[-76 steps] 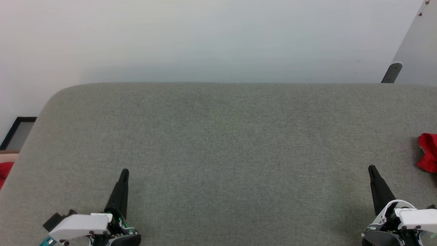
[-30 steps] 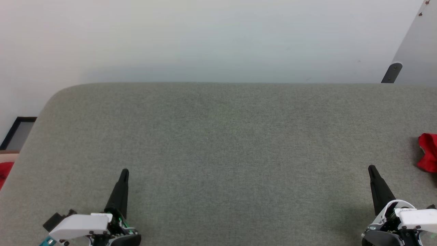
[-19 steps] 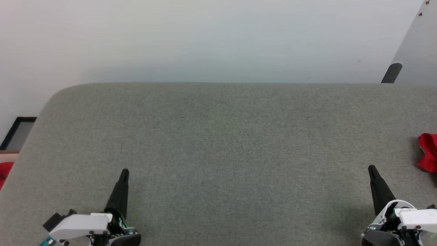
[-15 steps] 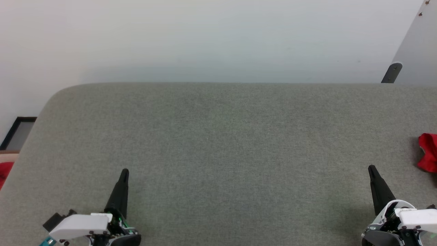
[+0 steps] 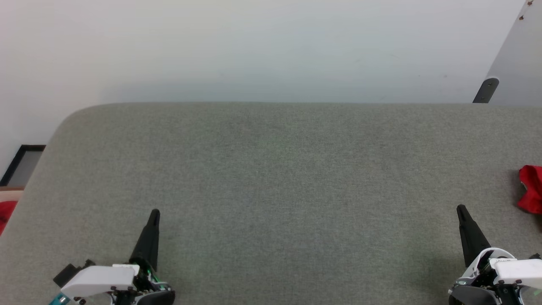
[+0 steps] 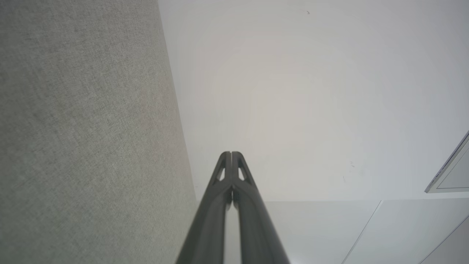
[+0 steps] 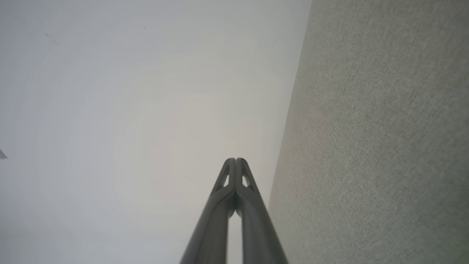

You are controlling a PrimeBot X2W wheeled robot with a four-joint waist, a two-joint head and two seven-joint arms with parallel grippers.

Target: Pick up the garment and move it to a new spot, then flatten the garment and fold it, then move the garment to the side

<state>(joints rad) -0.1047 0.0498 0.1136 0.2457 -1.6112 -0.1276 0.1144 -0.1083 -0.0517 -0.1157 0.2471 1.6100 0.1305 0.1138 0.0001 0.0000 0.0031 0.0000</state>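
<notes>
At the near-left corner of the grey fabric surface point(image 5: 271, 178), your left gripper point(image 5: 154, 213) pointed toward the far edge. Its 2 dark fingers point(image 6: 210, 216) were pressed together tip to tip. Only a thin slit showed between them lower down, and nothing was pinched there. You could see the same at the near-right corner. Your right gripper point(image 5: 460, 209) had its 2 fingers point(image 7: 216, 220) closed flat against each other at the tips and it carried nothing. From the head view I could not tell whether either tip touched the covering or hung just above it. In each wrist view the closed pair ran alongside the grey covering with the white wall point(image 5: 271, 46) beyond.

The garment point(image 5: 532, 189) lay crumpled at the right edge of the surface, partly cut off by the border of the head view. It was red, with a sliver of white on its inner side. It sat near your right gripper, farther back and to its right, and the 2 did not touch. Your left gripper was well apart from it, across the whole width of the surface.

Beyond the left edge, off the surface, a patch of red cloth point(image 5: 5, 214) showed below a pale strip point(image 5: 10, 195), with a dark-framed panel point(image 5: 23, 163) just behind it. Past the far-right corner stood a grey board point(image 5: 518, 63) with a dark bracket point(image 5: 486, 90).
</notes>
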